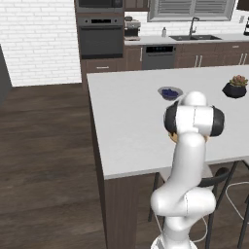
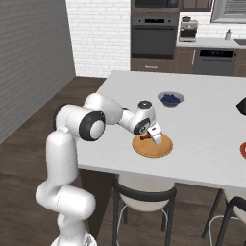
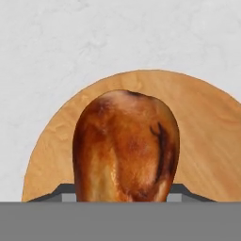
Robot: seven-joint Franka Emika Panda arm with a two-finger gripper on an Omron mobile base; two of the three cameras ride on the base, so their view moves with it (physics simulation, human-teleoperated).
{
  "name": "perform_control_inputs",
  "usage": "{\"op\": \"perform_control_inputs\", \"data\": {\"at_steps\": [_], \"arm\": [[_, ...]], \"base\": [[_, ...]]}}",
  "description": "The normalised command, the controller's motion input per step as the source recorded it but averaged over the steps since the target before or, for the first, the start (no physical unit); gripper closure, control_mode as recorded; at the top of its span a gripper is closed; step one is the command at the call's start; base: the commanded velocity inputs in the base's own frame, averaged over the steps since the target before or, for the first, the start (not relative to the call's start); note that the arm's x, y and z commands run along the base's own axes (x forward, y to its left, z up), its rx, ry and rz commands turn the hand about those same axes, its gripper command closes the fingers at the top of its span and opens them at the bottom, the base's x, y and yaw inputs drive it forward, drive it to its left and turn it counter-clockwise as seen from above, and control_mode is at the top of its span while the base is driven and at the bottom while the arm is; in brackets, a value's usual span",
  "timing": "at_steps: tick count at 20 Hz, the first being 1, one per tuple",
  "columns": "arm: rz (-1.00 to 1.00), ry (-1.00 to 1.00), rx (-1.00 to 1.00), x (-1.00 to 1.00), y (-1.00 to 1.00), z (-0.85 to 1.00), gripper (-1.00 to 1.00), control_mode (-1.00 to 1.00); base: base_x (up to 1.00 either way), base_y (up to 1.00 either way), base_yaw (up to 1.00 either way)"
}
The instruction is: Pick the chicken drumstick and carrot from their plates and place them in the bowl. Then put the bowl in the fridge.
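One drumstick in play: the chicken drumstick (image 3: 126, 147) lies on the wooden plate (image 3: 207, 136), plump end toward the top of the hand view, with a dark finger tip (image 3: 59, 192) showing just beside each flank at the bottom. Gripper (image 2: 156, 138) is down over the plate (image 2: 153, 146) in the right base view, arm reaching across the near part of the white tabletop (image 2: 206, 144). Jaws sit on both sides of the drumstick, but whether they already pinch it or are just beside it I cannot tell. Plate lies flat near the tabletop's front edge. Small grey-blue bowl of blueberries (image 2: 171, 99) stands further back on the tabletop, well apart from the plate. Black pot with a succulent (image 1: 235, 87) is toward the right side of the tabletop in the left base view. A sliver of a red-rimmed plate (image 2: 243, 150) cuts in at the right edge of the right base view. In the left base view the arm's upper joint hides most of the wooden plate.
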Motion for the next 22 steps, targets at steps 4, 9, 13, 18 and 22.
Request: {"op": "perform_control_inputs", "data": {"at_steps": [4,9,13,18,22], "arm": [[0.0,0.0,0.02,-0.54,0.19,1.0,1.0,-1.0],[0.0,0.01,0.0,-0.59,0.38,1.0,1.0,-1.0],[0.0,0.0,0.0,-0.5,0.43,1.0,1.0,-1.0],[0.0,0.13,0.0,-0.4,0.35,0.69,1.0,-1.0],[0.0,0.0,0.0,-0.14,0.0,0.0,1.0,1.0]], "base": [[0.0,0.0,0.0],[0.0,0.0,0.0],[0.0,0.0,0.0],[0.0,0.0,0.0],[-0.73,-0.3,0.0]]}}
